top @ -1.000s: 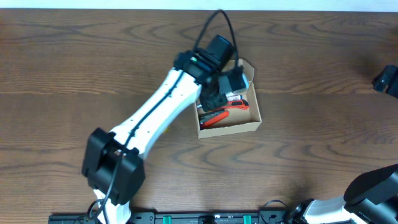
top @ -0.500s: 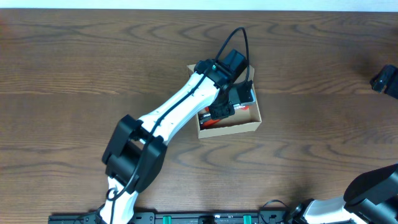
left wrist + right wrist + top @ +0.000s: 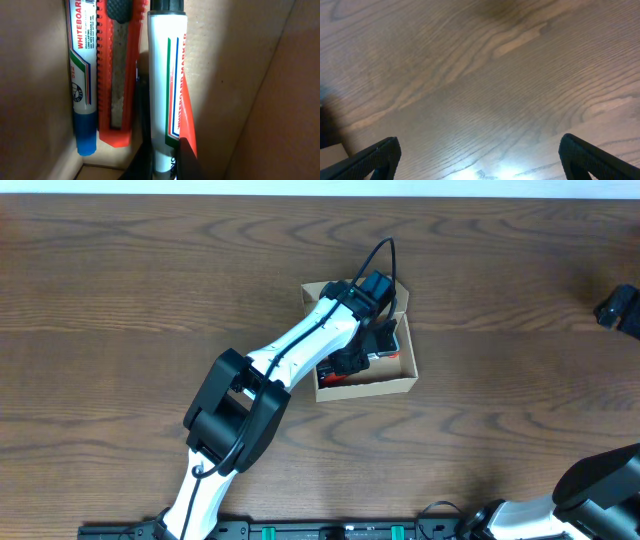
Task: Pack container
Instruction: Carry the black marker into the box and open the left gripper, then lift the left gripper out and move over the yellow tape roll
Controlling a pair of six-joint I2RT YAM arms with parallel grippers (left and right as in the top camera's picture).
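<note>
The container (image 3: 368, 387) is a small tan cardboard box, open, at mid-table. My left gripper (image 3: 366, 340) reaches down into it. In the left wrist view it (image 3: 165, 161) is shut on a white whiteboard marker with a black cap (image 3: 165, 75), held along the box's inner wall (image 3: 240, 75). Beside that marker lie a red utility knife (image 3: 117, 75) and a blue-capped whiteboard marker (image 3: 82, 75). My right gripper (image 3: 480, 155) hangs open over bare wood, far from the box; from overhead its dark end (image 3: 621, 308) shows at the right edge.
The box's flap lid (image 3: 318, 290) stands open at the back left. The left arm (image 3: 290, 355) crosses the box's left side. Brown wooden tabletop (image 3: 120, 300) surrounds the box.
My left arm has swung right and pushed farther over and down into the box with the marker. The right gripper has stayed still.
</note>
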